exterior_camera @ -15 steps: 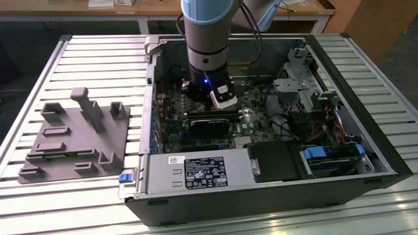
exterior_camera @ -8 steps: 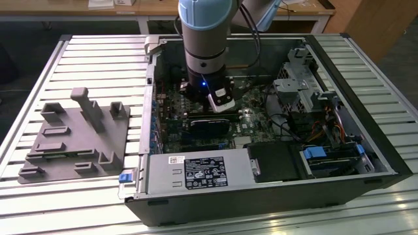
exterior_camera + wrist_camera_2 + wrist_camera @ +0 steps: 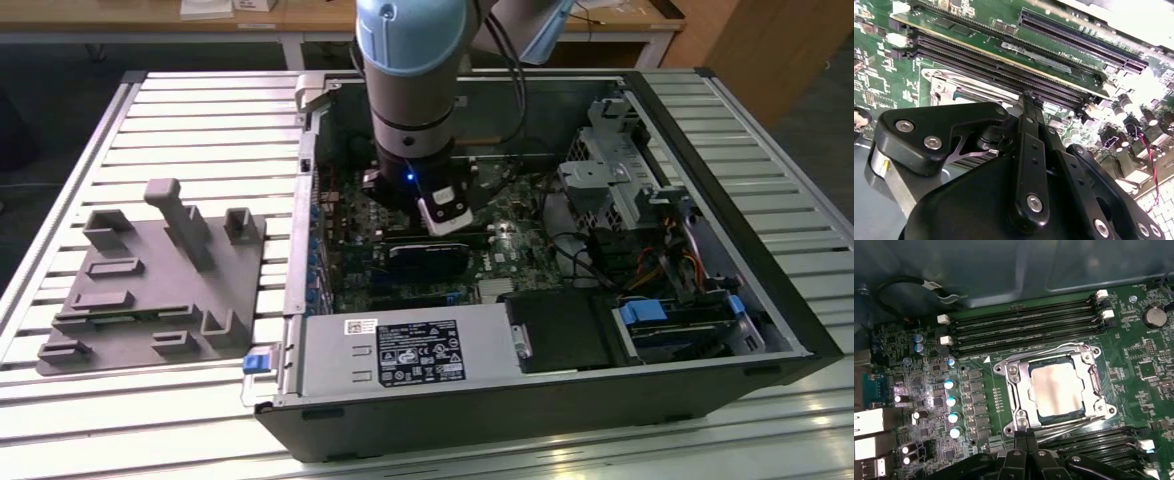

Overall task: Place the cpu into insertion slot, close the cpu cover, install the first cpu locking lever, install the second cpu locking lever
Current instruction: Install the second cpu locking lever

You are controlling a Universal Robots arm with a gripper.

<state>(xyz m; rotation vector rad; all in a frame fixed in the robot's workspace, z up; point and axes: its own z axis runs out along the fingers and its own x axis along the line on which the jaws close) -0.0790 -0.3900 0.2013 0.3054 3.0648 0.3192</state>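
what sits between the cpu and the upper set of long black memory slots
In the first wrist view, the cpu cover's silvery frame edge and a thin lever wire lie between the cpu and the memory slots.

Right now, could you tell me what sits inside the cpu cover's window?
The cpu shows through the window of the cpu cover, its silver face exposed. The insertion slot beneath is covered, contacts unseen.

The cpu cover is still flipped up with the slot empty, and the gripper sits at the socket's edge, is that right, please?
Not quite: the first wrist view shows the cpu cover lying flat over the slot, with the cpu showing through its window. The gripper does sit at the socket's edge.
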